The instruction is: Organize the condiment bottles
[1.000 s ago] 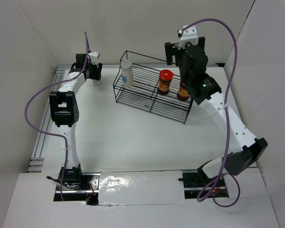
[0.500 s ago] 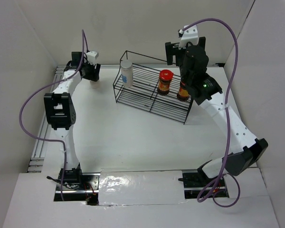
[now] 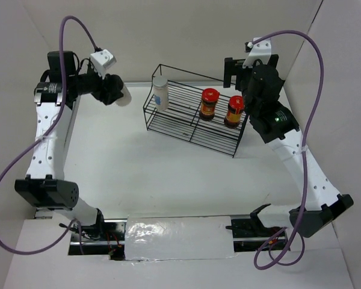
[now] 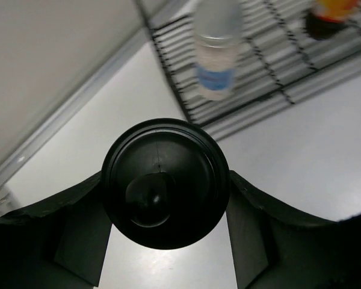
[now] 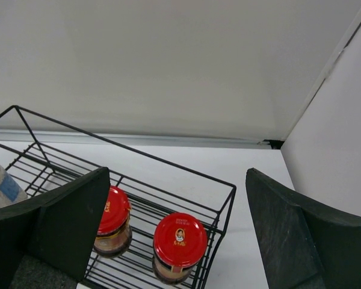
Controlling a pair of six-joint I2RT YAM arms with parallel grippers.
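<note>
My left gripper [image 3: 113,91] is raised at the back left, shut on the pale bottle [image 3: 123,96]. In the left wrist view its black cap [image 4: 166,174] fills the space between my fingers [image 4: 78,235]. The white cylinder bottle [image 3: 160,92] stands at the left end of the black wire rack [image 3: 186,130] and also shows in the left wrist view [image 4: 215,54]. Two brown jars with red lids [image 3: 210,103] [image 3: 233,111] stand at the rack's right end. My right gripper [image 3: 236,71] is open and empty, above and behind them [image 5: 111,220] [image 5: 179,244].
White walls close in the back, left and right. An aluminium rail [image 3: 51,180] runs along the table's left edge. Foil tape [image 3: 180,232] covers the near edge between the arm bases. Purple cables loop above both arms.
My left arm has lifted the pale bottle off the back-left table and swung up. My right gripper has moved slightly to the right.
</note>
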